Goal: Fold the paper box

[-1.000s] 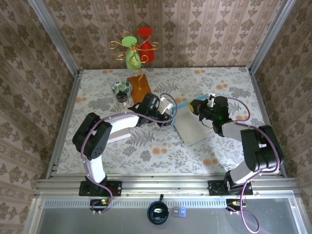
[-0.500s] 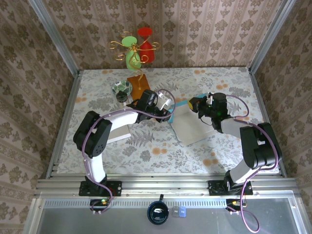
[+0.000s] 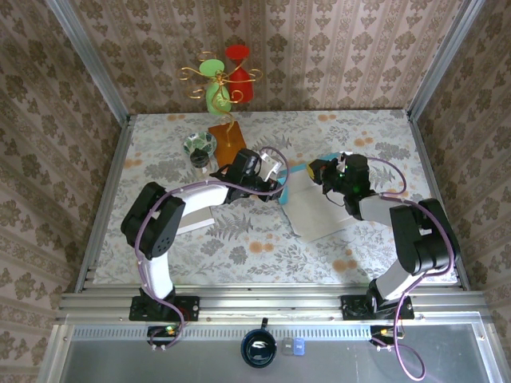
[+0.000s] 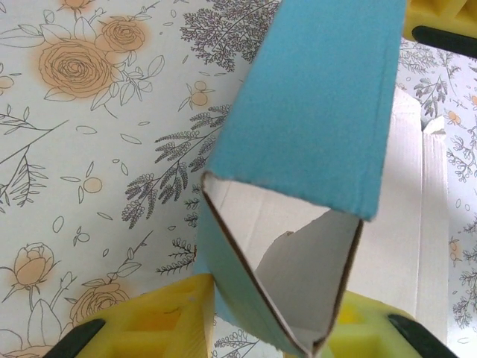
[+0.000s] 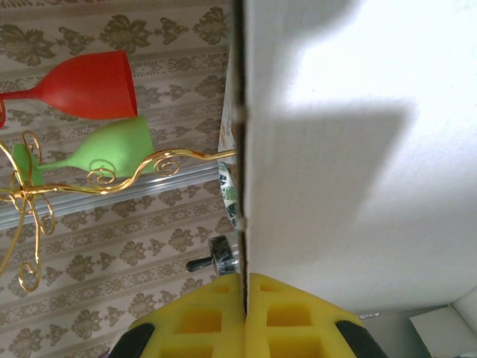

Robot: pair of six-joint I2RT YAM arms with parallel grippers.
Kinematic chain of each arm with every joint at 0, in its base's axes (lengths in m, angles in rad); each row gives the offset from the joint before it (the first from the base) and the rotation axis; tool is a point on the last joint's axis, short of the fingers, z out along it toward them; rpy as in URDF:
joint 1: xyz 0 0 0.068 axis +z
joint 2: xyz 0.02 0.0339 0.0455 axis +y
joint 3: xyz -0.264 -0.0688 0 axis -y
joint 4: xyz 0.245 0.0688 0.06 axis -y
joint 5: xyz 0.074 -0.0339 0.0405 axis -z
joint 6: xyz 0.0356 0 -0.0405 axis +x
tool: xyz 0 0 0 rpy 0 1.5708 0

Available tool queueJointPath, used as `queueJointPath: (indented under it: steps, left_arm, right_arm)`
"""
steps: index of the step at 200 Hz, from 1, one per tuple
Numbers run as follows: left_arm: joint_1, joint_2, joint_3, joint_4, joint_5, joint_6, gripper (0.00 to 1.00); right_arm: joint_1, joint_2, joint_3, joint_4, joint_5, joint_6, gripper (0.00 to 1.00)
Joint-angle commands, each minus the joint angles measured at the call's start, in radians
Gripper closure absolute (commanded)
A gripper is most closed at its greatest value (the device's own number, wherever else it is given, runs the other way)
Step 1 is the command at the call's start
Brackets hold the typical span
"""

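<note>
The paper box lies half-flattened at the table's middle right, white inside and blue outside. My left gripper is at its left edge. In the left wrist view the blue wall is folded over into a narrow wedge, and the gripper is partly open around that wedge, a yellow pad on either side. My right gripper holds the box's far edge. In the right wrist view its pads press together on the upright edge of the white panel, with the gripper shut on it.
A gold wire stand carrying a red glass and a green glass rises from an orange base at the back. A leaf-patterned bowl and a small dark jar sit beside it. A white sheet lies under the left arm.
Both grippers have carried the box's far end slightly toward the back of the table. The left jaws have narrowed a little on the folded wall.
</note>
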Motion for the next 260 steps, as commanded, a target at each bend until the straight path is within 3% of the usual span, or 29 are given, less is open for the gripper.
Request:
queueJointPath:
  steps: [1, 120, 152, 179, 231, 260]
  left_arm:
    - [-0.018, -0.012, -0.014, 0.056, 0.014, -0.010, 0.70]
    - [-0.035, -0.042, -0.042, -0.010, 0.037, 0.087, 0.67]
    - [-0.048, -0.024, 0.002, -0.043, -0.059, 0.045, 0.68]
    - [-0.049, -0.008, 0.030, -0.050, -0.142, -0.013, 0.68]
    - [-0.050, 0.011, 0.033, -0.020, -0.174, -0.076, 0.70]
    - [-0.062, 0.017, 0.032, -0.013, -0.194, -0.085, 0.72]
  right_arm:
    - [0.012, 0.015, -0.007, -0.004, -0.012, -0.002, 1.00]
    - [-0.020, 0.004, 0.016, -0.036, -0.089, -0.045, 1.00]
    - [-0.012, -0.011, -0.010, 0.004, -0.067, -0.029, 1.00]
    - [0.013, -0.018, -0.060, 0.100, -0.016, 0.002, 1.00]
    - [0.072, 0.025, -0.178, 0.367, 0.140, 0.107, 1.00]
    - [0.093, 0.049, -0.188, 0.423, 0.167, 0.133, 1.00]
